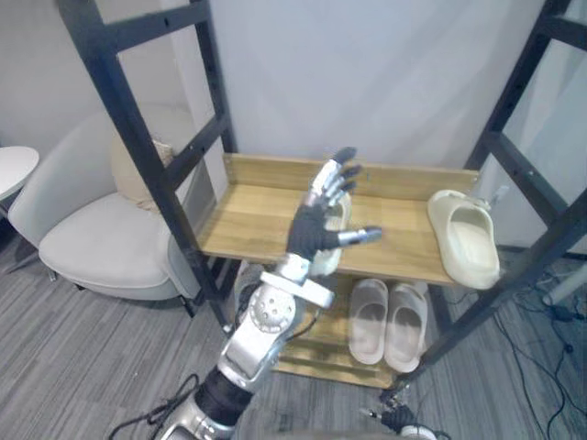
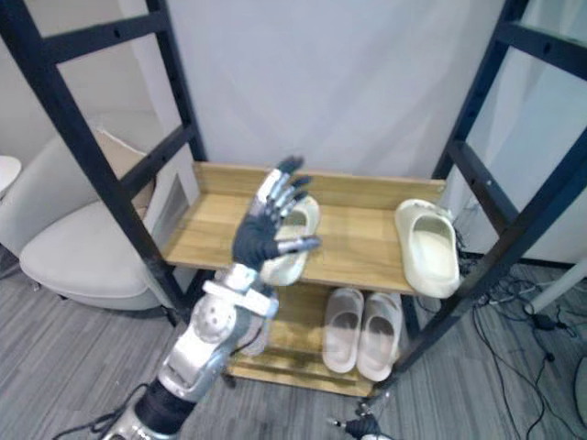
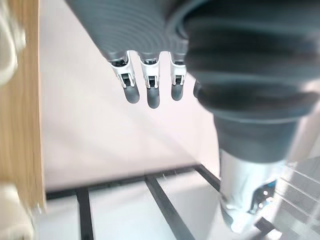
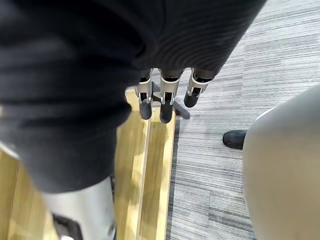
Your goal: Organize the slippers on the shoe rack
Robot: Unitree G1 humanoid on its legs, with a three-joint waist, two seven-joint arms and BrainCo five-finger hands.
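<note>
Left hand [image 1: 312, 229], fingers spread straight and holding nothing, raised over the wooden upper shelf [image 1: 248, 215], directly before a cream foam slipper [image 2: 304, 218]; matching second slipper [image 1: 468, 236] at the shelf's right end. Right hand [image 4: 164, 107] likewise straight-fingered.

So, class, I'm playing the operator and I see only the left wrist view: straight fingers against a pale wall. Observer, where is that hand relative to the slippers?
Observer: The left hand is held up, open, in front of a cream slipper on the upper shelf.
Operator: Any other slipper up there?
Observer: Yes, a second slipper lies at that shelf's right end.
Operator: And the other hand?
Observer: The right hand hangs open and empty beside wooden boards, above grey floor.
</note>
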